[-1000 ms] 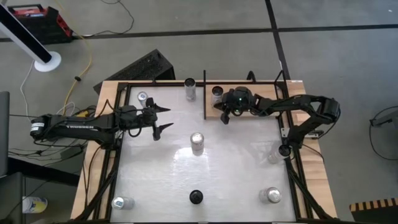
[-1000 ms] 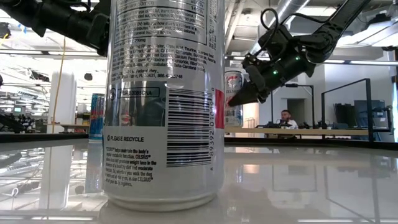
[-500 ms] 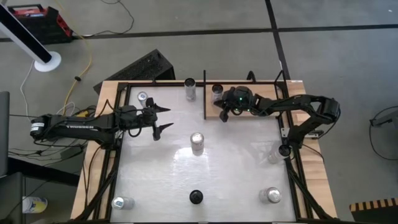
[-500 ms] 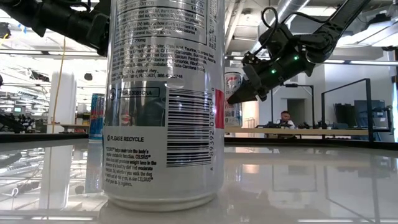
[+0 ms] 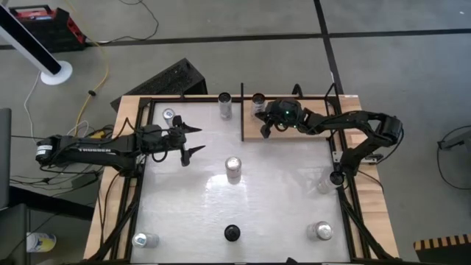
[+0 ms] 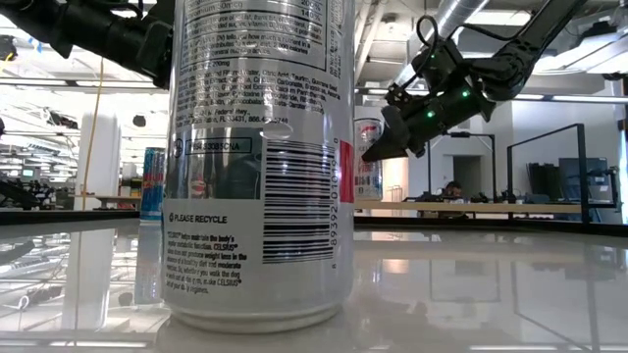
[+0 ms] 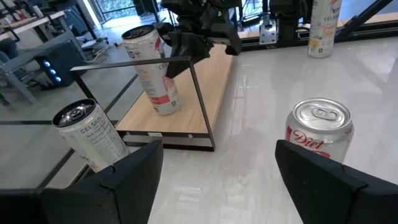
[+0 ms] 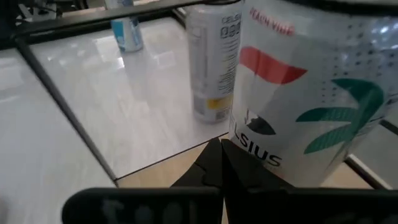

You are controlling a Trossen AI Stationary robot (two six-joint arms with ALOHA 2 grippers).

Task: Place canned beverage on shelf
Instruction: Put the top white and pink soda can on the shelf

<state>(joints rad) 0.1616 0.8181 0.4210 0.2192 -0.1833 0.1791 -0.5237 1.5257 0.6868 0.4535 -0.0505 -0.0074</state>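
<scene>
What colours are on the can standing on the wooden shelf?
The can is white with red and green markings, clearest in the right wrist view.

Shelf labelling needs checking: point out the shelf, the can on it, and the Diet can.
shelf (image 7: 211,93), left wrist view, bare wood.
can (image 7: 155,81), left wrist view, side.
Diet can (image 7: 320,127), left wrist view, upper body.

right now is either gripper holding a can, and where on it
Nothing is held. The right gripper is shut and empty, its tips beside the tilted can on the shelf. The left gripper is open and empty.

From my low view, the nearest can (image 6: 257,157) is cut off above, hiding the shelf behind.
</scene>
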